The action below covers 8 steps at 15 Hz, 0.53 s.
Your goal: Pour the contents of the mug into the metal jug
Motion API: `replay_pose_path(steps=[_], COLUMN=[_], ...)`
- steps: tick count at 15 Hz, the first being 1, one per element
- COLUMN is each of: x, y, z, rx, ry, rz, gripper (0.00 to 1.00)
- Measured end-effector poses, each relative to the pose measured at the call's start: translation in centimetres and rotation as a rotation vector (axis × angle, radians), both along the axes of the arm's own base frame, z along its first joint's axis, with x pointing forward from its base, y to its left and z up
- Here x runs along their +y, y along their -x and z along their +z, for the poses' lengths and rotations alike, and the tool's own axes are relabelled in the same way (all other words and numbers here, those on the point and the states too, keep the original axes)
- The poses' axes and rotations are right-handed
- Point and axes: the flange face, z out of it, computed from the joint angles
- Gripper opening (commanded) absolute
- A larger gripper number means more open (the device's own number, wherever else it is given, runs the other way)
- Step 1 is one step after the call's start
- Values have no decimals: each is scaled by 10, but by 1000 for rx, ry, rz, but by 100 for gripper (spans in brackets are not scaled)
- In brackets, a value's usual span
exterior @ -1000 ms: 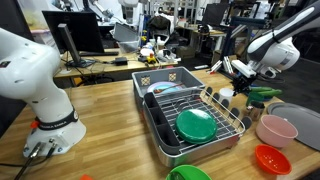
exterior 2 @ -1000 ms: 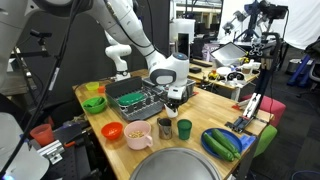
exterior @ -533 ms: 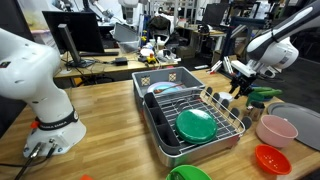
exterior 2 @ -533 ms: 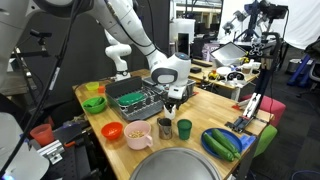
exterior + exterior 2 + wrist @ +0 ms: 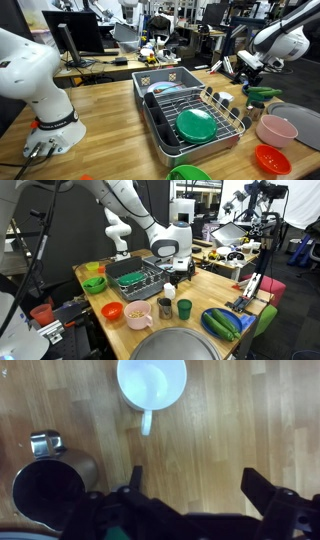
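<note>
Wrist view: mug [image 5: 151, 382] beyond spread claw [image 5: 192, 477]

The wooden desk [image 5: 110, 115] stands in a busy, bright room, and past its far edge another desk [image 5: 100, 68] holds a dark computer screen [image 5: 80, 35].

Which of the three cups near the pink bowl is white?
The small mug, at the top of the wrist view. It alone is white; the metal jug is shiny steel and the third cup is dark green.
</note>
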Motion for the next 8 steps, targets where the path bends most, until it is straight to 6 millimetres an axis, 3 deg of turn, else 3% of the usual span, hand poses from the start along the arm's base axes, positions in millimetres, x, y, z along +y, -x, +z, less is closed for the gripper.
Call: replay_pose_path(steps=[4, 8], x=[-9, -7], y=[25, 41], z=[36, 43], rx=[-72, -72], ry=[57, 69], rz=[-29, -31], gripper=[100, 100])
